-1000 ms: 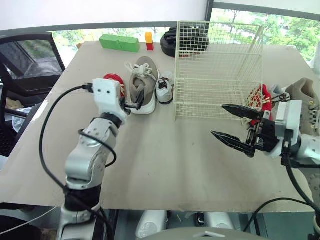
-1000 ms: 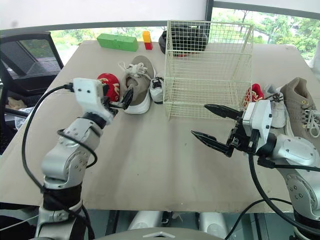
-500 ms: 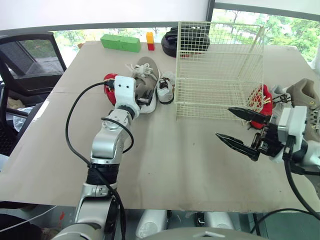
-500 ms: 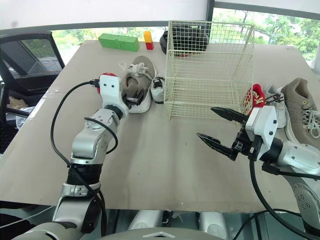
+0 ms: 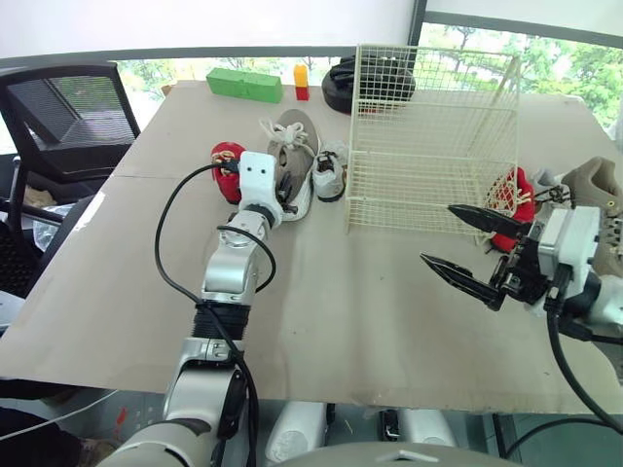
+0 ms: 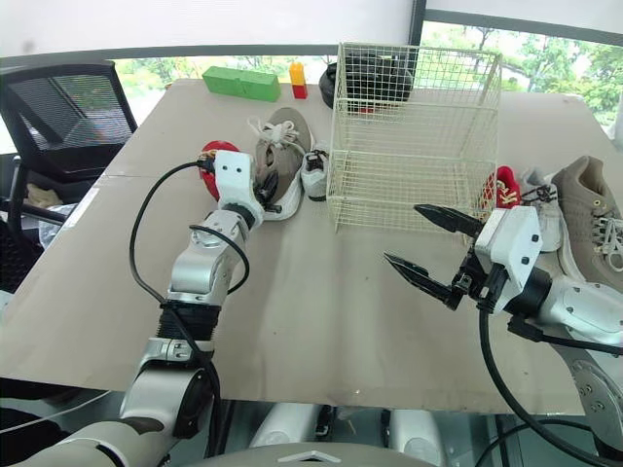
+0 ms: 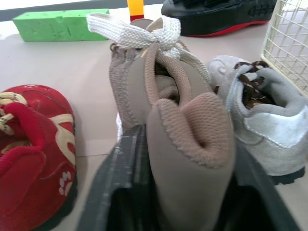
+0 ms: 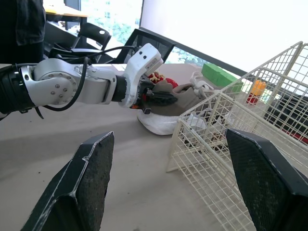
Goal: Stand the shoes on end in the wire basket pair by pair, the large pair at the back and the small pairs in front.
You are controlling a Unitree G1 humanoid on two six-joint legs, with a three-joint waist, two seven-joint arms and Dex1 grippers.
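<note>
Table (image 5: pixel 331 321), brown cardboard top: wire basket (image 5: pixel 433 136) standing upright. Left gripper (image 5: pixel 281 191) clamped on heel of tan shoe (image 5: pixel 295 146) (lying between red shoe (image 5: pixel 227 156) and grey shoe (image 5: pixel 329 173)), outside basket, to its left. Right gripper (image 5: pixel 436 233) spread wide before basket.

The surface (image 6: pixel 321 292) carries a wire basket (image 6: pixel 409 199), a taupe sneaker (image 6: pixel 277 146) between a red shoe (image 7: pixel 33 144) and a grey shoe (image 7: pixel 269 125), a green block (image 6: pixel 240 84), a black shoe (image 7: pixel 216 13)
</note>
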